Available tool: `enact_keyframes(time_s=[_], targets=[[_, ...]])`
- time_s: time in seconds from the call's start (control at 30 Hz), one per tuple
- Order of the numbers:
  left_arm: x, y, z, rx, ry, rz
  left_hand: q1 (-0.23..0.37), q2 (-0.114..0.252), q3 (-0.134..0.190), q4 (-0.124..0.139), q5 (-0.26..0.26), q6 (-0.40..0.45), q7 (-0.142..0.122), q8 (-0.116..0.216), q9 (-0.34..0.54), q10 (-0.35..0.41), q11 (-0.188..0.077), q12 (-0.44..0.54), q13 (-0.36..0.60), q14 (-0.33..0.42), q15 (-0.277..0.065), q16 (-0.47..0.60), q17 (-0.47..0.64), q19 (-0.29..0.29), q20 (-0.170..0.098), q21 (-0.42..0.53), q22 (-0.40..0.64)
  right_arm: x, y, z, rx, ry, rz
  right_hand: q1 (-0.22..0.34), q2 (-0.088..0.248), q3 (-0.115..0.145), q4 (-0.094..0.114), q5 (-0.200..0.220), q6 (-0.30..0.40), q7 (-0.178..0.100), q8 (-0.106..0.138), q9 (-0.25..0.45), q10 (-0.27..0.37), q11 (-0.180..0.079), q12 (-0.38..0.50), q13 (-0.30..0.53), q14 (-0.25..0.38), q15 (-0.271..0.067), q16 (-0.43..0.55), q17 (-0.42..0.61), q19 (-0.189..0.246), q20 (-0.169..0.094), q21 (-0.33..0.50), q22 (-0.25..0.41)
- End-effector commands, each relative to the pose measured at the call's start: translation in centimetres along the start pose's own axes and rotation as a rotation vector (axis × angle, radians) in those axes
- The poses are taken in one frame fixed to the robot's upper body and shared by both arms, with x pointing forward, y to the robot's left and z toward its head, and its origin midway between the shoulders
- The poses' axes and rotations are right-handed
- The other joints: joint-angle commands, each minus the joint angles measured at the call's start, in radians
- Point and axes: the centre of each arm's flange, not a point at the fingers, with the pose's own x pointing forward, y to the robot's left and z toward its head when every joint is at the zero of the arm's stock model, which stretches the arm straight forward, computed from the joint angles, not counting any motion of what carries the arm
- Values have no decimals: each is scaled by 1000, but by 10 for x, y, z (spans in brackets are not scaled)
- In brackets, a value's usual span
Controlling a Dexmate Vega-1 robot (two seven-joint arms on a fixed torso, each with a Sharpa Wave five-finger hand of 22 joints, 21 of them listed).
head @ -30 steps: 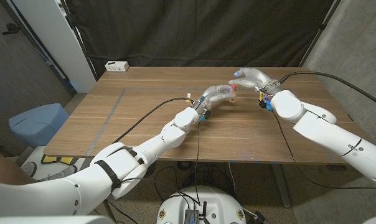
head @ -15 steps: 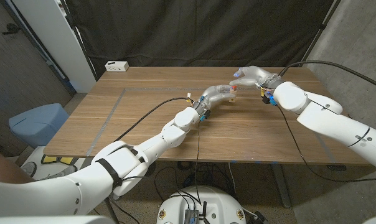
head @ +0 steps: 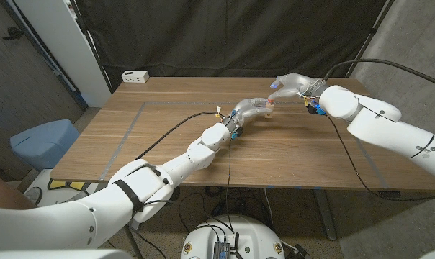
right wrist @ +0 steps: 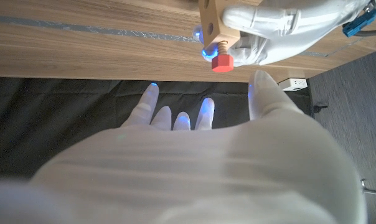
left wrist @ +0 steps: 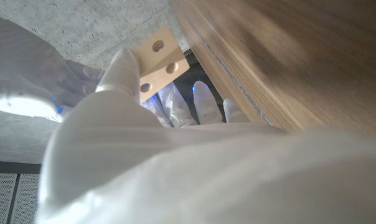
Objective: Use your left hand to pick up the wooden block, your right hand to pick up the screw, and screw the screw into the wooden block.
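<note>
Right hand (head: 293, 84) drawn back slightly from block, fingers spread, holding nothing. Left hand (head: 252, 110) pinches wooden block (right wrist: 211, 23) above surface (head: 167, 137); red-headed screw (right wrist: 221, 60) sticks out of block, facing right hand.

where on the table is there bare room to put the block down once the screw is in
The widest bare patch is the table's left half, between the white power strip at the far corner and the left arm's cable. The near right stretch under the right arm is also bare. It is crowded at the far middle, where the left hand holds the wooden block by the right hand.
</note>
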Motion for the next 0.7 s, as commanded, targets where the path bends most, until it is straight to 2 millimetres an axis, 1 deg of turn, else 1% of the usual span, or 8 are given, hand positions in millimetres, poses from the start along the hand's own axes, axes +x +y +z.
enact_keyframes(time_s=[0.03, 0.07, 0.1, 0.13, 0.2, 0.33, 0.53, 0.7], targets=[[1, 1, -1, 1, 4, -8, -24, 69, 2, 5, 6, 84, 34, 8, 12, 22, -10, 8, 82, 10, -109, -2, 4, 10, 0, 3, 3, 3, -14, 1, -110, -14, 30, 18, 0, 12, -2, 0, 6, -20, -5, 5, 5, -17, 2, 0, 2, -20, -4, 2, 13, -2, -2, 3], [1, 1, -1, 1, 4, -8, -25, 70, 2, 6, 6, 84, 34, 8, 12, 22, -10, 8, 82, 9, -109, -2, 4, 10, 0, 3, 3, 3, -14, 2, -116, -16, 31, 21, 0, 13, -2, 0, 9, -24, -5, 6, 5, -28, 2, 0, 2, -22, -4, 2, 12, -2, -3, 3], [1, 1, -1, 2, 4, -9, -23, 70, 2, 5, 6, 83, 33, 8, 12, 22, -10, 8, 82, 9, -110, -3, 4, 10, 0, 3, 3, 3, -15, 2, -124, -18, 36, 26, 0, 14, -2, -1, 15, -34, -5, 6, 6, -33, 2, 0, 1, -34, -4, 2, 15, -2, -3, 3], [1, 1, -1, 2, 4, -9, -22, 70, 2, 4, 6, 84, 34, 8, 12, 22, -10, 8, 82, 9, -110, -3, 4, 11, 1, 3, 3, 4, -16, 2, -129, -19, 40, 31, 0, 16, -2, -1, 16, -36, -7, 6, 9, -37, 3, 0, 0, -50, -4, 2, 18, -4, -3, 4], [1, 1, -1, 1, 3, -10, -23, 70, 2, 5, 7, 84, 34, 8, 12, 22, -10, 8, 82, 9, -109, -3, 4, 11, 0, 4, 3, 4, -17, 2, -144, -21, 45, 35, -1, 17, -2, -2, 19, -44, -8, 6, 7, -48, 2, 0, 0, -56, -4, 2, 18, -5, -3, 4], [1, 1, -1, 3, 3, -11, -24, 69, 1, 5, 6, 84, 35, 8, 12, 21, -10, 7, 82, 9, -108, -2, 4, 11, 1, 4, 3, 6, -19, 3, -172, -25, 58, 50, -4, 21, -4, -4, 30, -72, -10, 7, 7, -56, 1, 0, -5, -71, -6, 2, 18, -3, -5, 4], [-1, -1, -1, 4, 2, -12, -23, 69, 2, 5, 7, 82, 33, 7, 12, 21, -10, 7, 83, 9, -110, -3, 4, 11, 0, 3, 3, 7, -23, 6, -225, -30, 83, 59, -9, 23, -5, -6, 35, -85, -12, 8, 11, -65, 1, 0, 0, -86, -4, 1, 18, -4, -5, 4], [-2, -2, 0, 8, 3, -13, -23, 70, 2, 5, 7, 81, 34, 7, 12, 21, -10, 7, 82, 10, -109, -2, 4, 11, 0, 3, 3, 8, -29, 11, -278, -32, 104, 68, -12, 25, -6, -8, 37, -96, -13, 8, 8, -68, -1, 0, -2, -89, -4, 1, 17, -7, -6, 4]])
